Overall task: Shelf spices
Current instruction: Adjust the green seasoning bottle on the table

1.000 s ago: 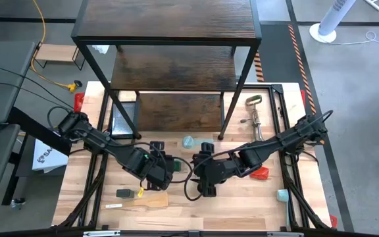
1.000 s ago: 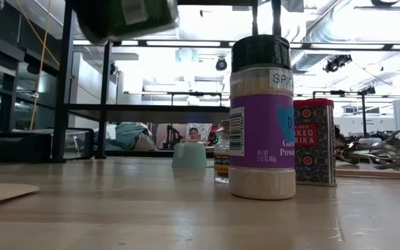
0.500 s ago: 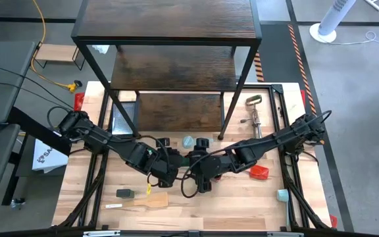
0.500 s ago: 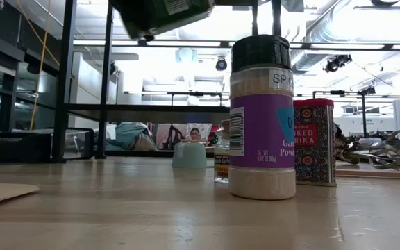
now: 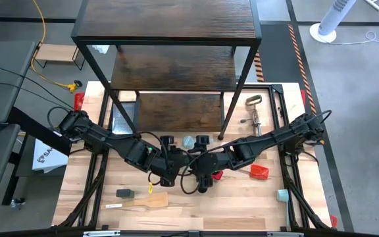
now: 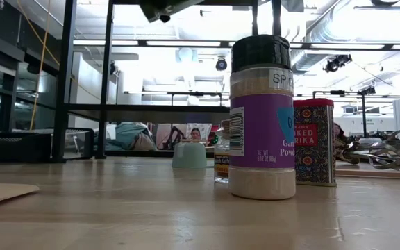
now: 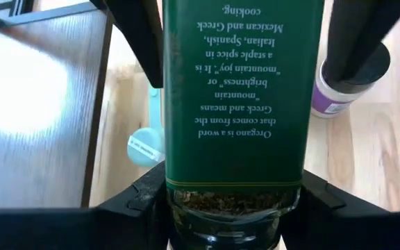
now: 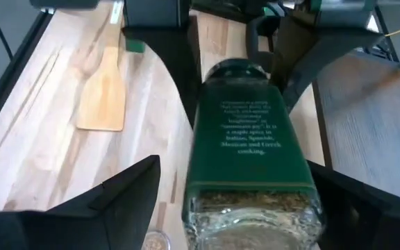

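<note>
A green-labelled oregano jar (image 7: 235, 104) hangs over the middle of the table, and my left gripper (image 5: 174, 162) is shut on it. My right gripper (image 5: 199, 168) faces it, open; its fingers (image 8: 110, 194) stand on either side of the jar's glass bottom end (image 8: 252, 208), with a gap showing on one side. On the table stand a dark-lidded garlic powder jar (image 6: 261, 118), a red paprika tin (image 6: 314, 142) and a small jar (image 6: 221, 156) behind them. The dark wood shelf (image 5: 170, 26) stands at the far edge. My left gripper pinches the oregano jar between its two fingers at the lid end, on the glass just past the label (image 7: 176, 201). The fingers lie across the jar on two opposite sides. The jar is lifted clear of the table, lying tilted, its bottom end pointing away toward my right gripper.
A pale teal cup (image 5: 188, 141) stands before the shelf's lowest board (image 5: 179, 112). A wooden spatula (image 5: 143, 201) lies near the front left. A metal tool (image 5: 254, 115) lies at the back right. A red object (image 5: 260, 172) and a pale cup (image 5: 281, 195) are at the right.
My left gripper has carried the oregano jar up and toward the table's right, so the jar has almost left the top of the low view. My right gripper has moved toward the table's left, and the two grippers now meet at the jar.
</note>
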### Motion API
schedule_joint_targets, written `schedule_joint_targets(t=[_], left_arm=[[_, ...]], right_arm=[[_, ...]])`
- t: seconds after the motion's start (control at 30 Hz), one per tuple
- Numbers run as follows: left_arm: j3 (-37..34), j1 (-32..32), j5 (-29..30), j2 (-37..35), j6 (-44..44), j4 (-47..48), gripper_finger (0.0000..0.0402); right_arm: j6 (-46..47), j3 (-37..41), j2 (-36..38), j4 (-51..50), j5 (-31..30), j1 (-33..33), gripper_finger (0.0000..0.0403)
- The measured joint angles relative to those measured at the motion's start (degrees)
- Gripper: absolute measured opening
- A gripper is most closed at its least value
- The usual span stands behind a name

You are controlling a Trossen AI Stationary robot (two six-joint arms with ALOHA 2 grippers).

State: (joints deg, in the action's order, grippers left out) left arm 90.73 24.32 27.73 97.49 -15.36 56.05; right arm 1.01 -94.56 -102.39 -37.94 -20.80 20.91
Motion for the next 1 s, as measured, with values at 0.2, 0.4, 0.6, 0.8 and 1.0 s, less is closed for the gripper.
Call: schedule_joint_targets(t=[0.2, 0.4, 0.6, 0.8, 1.0], left_arm=[[1.23, 0.22, -0.06, 0.00, 0.55, 0.24, 0.0184], [1.23, 0.16, 0.04, 0.00, 0.46, 0.58, 0.0184], [1.23, 0.11, -1.70, -0.02, -0.56, 0.67, 0.0184], [1.39, 0.84, -5.04, -2.18, -8.66, 6.42, 0.0232], [-1.25, 7.53, 4.11, -9.49, -25.03, 16.10, 0.0316]], right_arm=[[0.43, 0.01, 0.00, 0.52, -3.88, -0.23, 0.0298], [0.14, 0.04, -0.04, 2.77, -4.44, 0.25, 0.0211], [1.45, 0.04, -0.04, 3.26, -4.06, 0.72, 0.0179], [5.70, 0.02, 0.03, 3.31, -3.76, 1.24, 0.0179], [11.70, 0.09, 0.58, -2.86, -4.79, 1.75, 0.0179]])
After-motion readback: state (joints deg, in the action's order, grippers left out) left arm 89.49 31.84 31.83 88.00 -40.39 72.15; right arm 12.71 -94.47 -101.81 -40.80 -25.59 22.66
